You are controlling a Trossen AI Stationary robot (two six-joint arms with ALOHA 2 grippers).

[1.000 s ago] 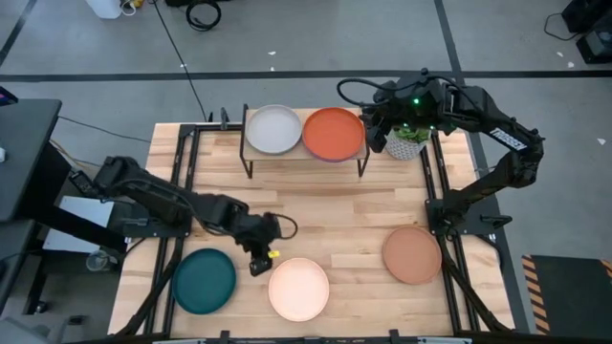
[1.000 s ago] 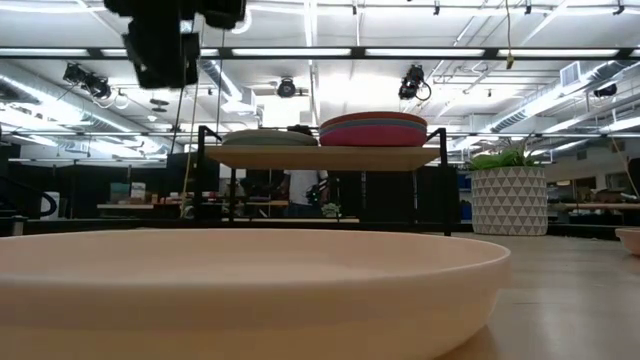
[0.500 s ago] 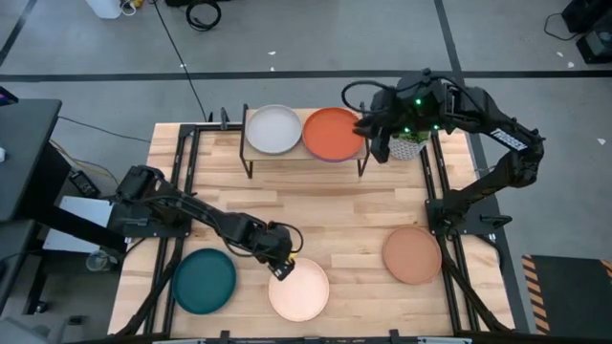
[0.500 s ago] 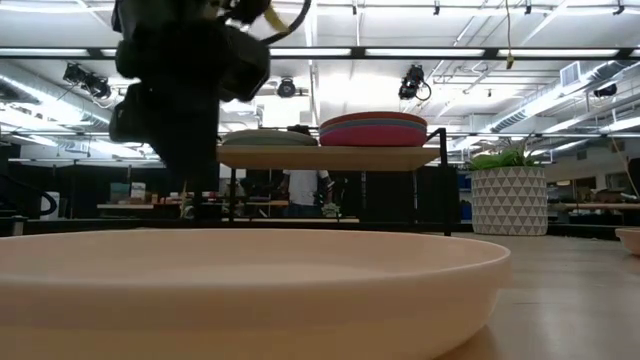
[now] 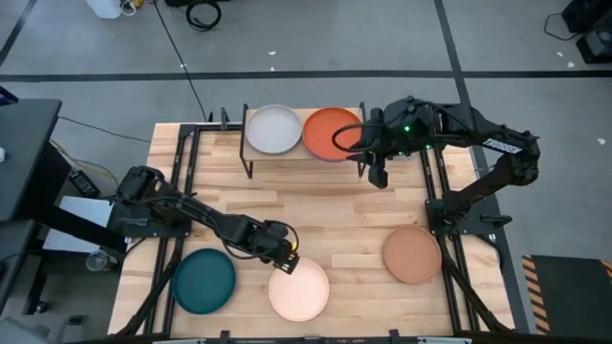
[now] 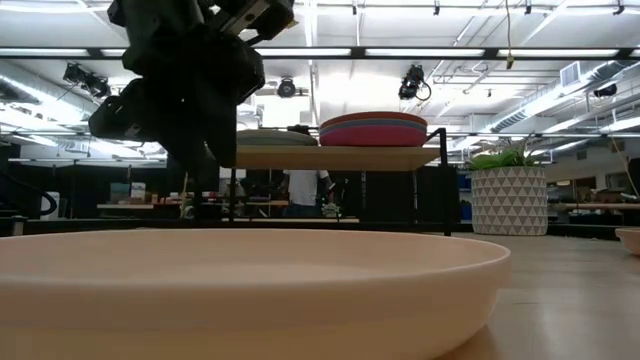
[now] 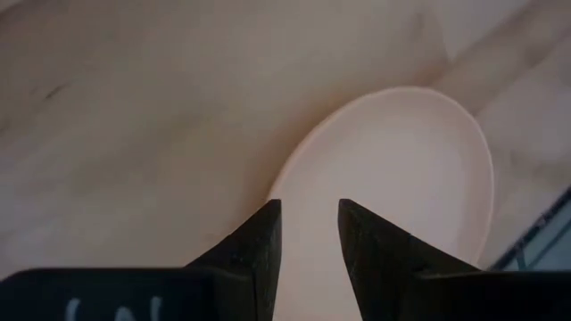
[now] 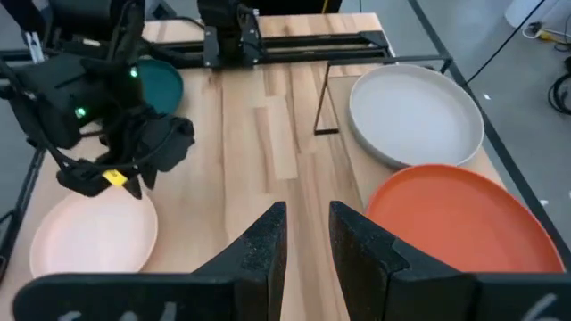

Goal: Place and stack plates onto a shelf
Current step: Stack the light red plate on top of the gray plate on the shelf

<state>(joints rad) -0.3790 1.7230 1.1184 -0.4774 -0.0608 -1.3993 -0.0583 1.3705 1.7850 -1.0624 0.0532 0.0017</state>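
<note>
Shelf [image 5: 306, 143] holds grey plate [image 5: 273, 128] and an orange-topped stack [image 5: 332, 133]; cream [image 5: 298, 290], teal [image 5: 204, 280], tan [image 5: 412, 254] plates left on table. Left gripper [image 5: 284, 260] at cream plate's shelf-side rim, narrowly open, empty. Right gripper [image 8: 306, 234] near shelf, slightly open, empty

On the shelf [image 5: 306, 153], a grey plate [image 5: 273, 128] is seen beside an orange plate [image 5: 333, 133] that tops a stack. On the table, a dark teal plate [image 5: 204, 280], a cream plate [image 5: 299, 290] and a tan-brown plate [image 5: 412, 254] are laid flat, well apart.
</note>
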